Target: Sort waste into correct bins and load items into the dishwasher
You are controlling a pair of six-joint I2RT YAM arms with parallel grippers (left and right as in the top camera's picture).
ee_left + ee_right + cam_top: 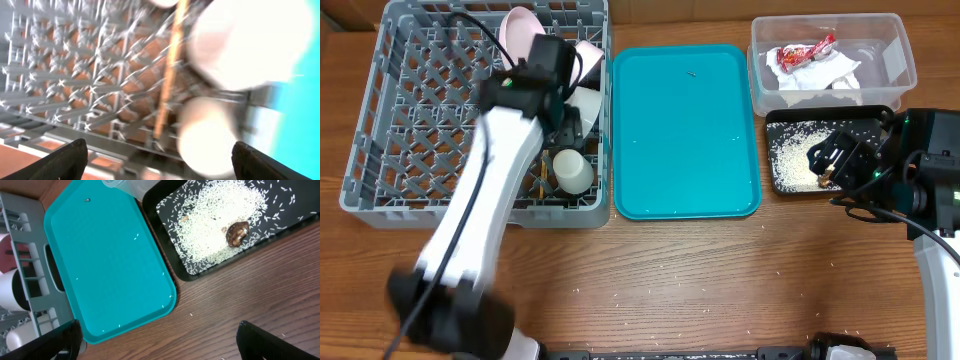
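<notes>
**Chopstick in the dish rack below the released left fingers**

A thin wooden chopstick (169,70) lies in the grey dish rack (380,120), running lengthwise over the peg grid. In the blurred left wrist view it sits beyond and between the two left fingers (70,159) and touches neither. These fingers are spread wide and released, with nothing between them. A small white cup (573,171) lies just beside the chopstick's near end, and a white bowl (245,40) just beside its far part. Another round white piece (523,28) stands on edge at the rack's far wall; whether it is plate or bowl cannot be told. All of these crowd the rack's right side, while its left half is open peg grid.

The teal serving tray (685,130) lies just beside the rack's right wall and carries a few stray grains. Further right, the clear tub (902,60) holds the red-and-white wrapper (807,50) and the white napkin (825,76). Just in front of the tub, the black tray (292,210) holds loose rice grains (215,225) and a brown food scrap (237,233).

The right fingers (270,341) are likewise spread and released, grasping nothing. They hang at the black tray's near edge, with the scrap beyond them and apart from both. In front of the trays lies bare wooden tabletop (720,290), dotted with a few grains
</notes>
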